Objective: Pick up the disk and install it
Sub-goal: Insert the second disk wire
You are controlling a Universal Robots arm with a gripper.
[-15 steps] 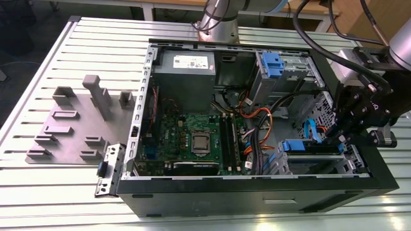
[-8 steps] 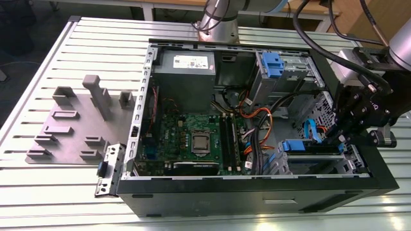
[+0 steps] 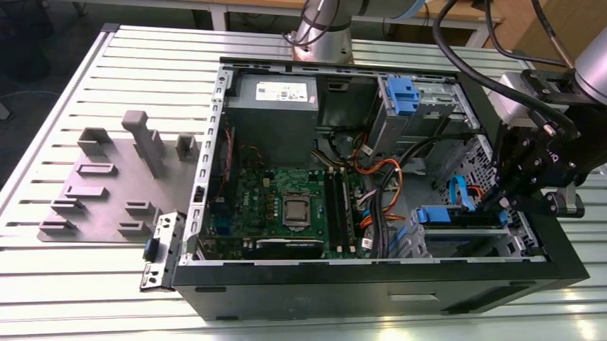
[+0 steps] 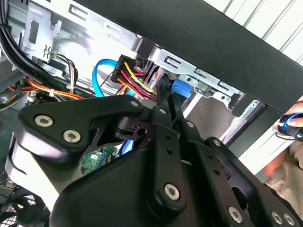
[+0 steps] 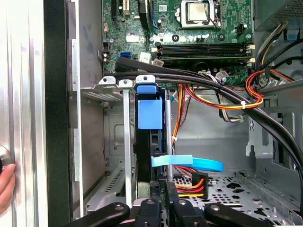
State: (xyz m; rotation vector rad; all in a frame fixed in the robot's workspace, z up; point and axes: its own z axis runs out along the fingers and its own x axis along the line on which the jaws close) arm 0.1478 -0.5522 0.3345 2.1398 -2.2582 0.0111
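The disk stands on edge in the drive cage at the case's front corner, its blue carrier end facing the motherboard. In the exterior view the disk's blue end shows at the lower right of the open case. My gripper reaches into the case from the exterior view's right, right behind the disk. In the second wrist view its fingers lie close together and point along the disk toward the blue tab. The gripper looks shut, with nothing thick between the fingers.
Orange, red and yellow cables and a blue data cable run close beside the cage. A second blue carrier sits in the upper bay. A grey fixture plate lies on the slatted table. A person's hand is near the case.
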